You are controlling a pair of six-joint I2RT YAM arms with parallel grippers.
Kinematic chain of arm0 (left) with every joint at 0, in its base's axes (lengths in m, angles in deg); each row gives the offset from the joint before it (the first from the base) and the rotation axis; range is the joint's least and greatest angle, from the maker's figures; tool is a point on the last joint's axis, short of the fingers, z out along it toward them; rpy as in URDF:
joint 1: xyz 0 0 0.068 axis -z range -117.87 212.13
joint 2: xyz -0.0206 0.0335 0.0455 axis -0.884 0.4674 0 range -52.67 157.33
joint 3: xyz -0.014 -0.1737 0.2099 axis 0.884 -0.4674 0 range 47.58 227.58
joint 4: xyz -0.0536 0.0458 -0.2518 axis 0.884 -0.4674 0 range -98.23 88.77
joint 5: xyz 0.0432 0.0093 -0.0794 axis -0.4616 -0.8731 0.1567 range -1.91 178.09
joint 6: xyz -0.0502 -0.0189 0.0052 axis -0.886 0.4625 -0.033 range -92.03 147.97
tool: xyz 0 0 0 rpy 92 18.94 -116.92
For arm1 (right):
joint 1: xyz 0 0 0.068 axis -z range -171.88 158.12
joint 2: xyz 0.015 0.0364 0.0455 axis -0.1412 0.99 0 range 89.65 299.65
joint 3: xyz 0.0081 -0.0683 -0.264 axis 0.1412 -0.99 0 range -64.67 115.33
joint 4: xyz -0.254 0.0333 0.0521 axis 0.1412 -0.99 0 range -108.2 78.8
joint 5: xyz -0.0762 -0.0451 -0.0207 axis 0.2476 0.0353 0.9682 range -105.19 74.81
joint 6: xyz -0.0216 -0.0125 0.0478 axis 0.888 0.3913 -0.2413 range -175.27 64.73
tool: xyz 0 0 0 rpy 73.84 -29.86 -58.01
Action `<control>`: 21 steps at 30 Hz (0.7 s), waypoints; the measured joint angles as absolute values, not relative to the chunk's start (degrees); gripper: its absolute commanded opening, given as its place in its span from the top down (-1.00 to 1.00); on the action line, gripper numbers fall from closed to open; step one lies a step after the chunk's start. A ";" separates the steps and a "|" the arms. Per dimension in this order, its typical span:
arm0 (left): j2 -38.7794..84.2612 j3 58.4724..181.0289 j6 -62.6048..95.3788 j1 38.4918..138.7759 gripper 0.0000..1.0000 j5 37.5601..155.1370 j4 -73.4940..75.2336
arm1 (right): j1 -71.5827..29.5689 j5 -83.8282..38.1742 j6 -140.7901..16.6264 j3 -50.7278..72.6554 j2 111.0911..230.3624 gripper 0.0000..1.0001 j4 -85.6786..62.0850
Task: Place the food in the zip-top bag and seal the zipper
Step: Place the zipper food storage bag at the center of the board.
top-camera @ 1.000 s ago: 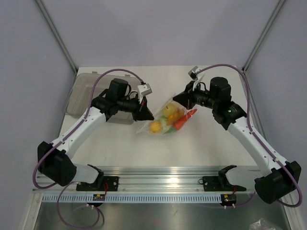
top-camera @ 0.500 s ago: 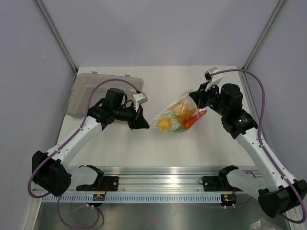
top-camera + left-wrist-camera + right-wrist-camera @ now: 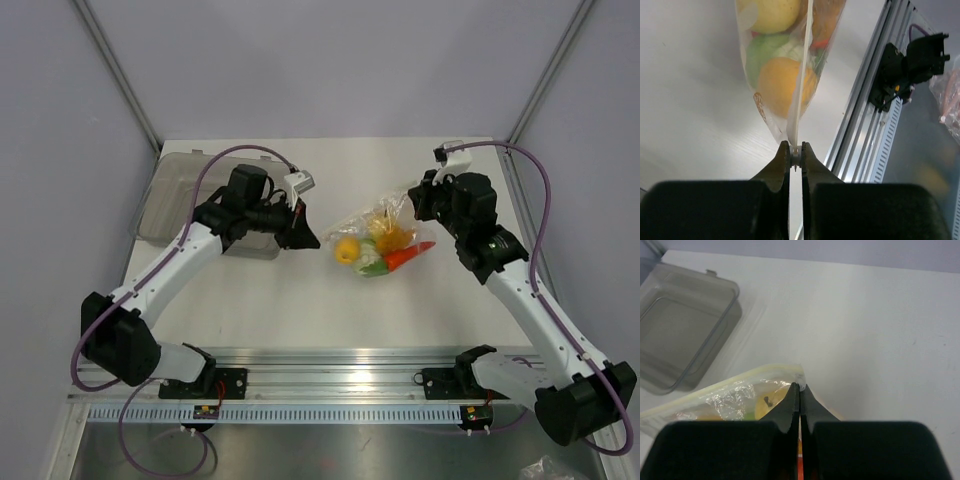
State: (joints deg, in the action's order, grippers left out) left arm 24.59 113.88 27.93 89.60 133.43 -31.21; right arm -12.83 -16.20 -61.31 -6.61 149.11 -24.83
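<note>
The zip-top bag (image 3: 378, 232) hangs over mid-table, clear and dotted, with the food inside: a yellow ball (image 3: 346, 250), a green piece (image 3: 370, 266), an orange carrot (image 3: 408, 256). My left gripper (image 3: 312, 238) is at the bag's left end. In the left wrist view it (image 3: 796, 151) is shut on a small white piece at the end of the zipper (image 3: 801, 85), which runs straight away from the jaws over the food (image 3: 785, 85). My right gripper (image 3: 414, 200) (image 3: 800, 386) is shut on the bag's (image 3: 740, 390) far right corner.
A grey translucent bin (image 3: 172, 195) (image 3: 685, 340) stands at the back left, behind my left arm. The aluminium rail (image 3: 340, 385) runs along the near edge. A crinkled plastic packet (image 3: 548, 468) lies below the table at bottom right.
The bag has shifted to the right with my right gripper, which moved right and back. My left gripper dipped toward the near edge, then came back up beside the bag's left end.
</note>
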 measured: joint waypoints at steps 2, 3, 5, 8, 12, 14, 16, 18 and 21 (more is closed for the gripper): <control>28.46 119.22 26.64 89.58 1.00 132.86 -30.75 | -12.33 -12.03 -61.49 -4.03 153.24 1.00 -23.21; 30.47 122.39 26.27 89.53 1.00 132.60 -30.97 | -12.04 -9.95 -61.44 -2.52 155.49 1.00 -22.32; 34.82 129.27 25.46 89.51 1.00 132.38 -30.99 | -11.61 -6.96 -61.33 0.41 159.21 1.00 -21.46; 37.92 135.35 24.79 89.51 0.62 132.38 -30.64 | -11.39 -4.75 -61.73 2.53 160.87 0.30 -20.98; 36.68 134.85 24.63 89.90 -0.76 132.40 -30.14 | -11.32 -4.68 -63.67 0.52 157.06 -0.99 -20.28; 34.34 131.65 24.48 90.73 -0.87 132.29 -30.16 | -11.32 -4.51 -65.00 -4.05 151.58 -0.99 -20.44; 31.56 128.29 24.46 91.39 -0.90 131.68 -31.52 | -11.32 -3.63 -66.56 -8.25 146.09 -0.99 -21.83; 28.33 125.71 24.28 92.09 -0.90 129.76 -33.37 | -11.30 -2.00 -68.44 -10.59 141.22 -0.99 -25.68; 23.47 124.27 23.21 92.18 -0.91 123.24 -35.80 | -11.32 1.06 -70.67 -9.80 138.09 -0.99 -32.28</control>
State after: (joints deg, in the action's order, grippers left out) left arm 23.47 124.27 23.21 92.18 123.24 -35.80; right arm -11.32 1.06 -70.67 -9.80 138.09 -32.28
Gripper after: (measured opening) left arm 0.951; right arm 0.993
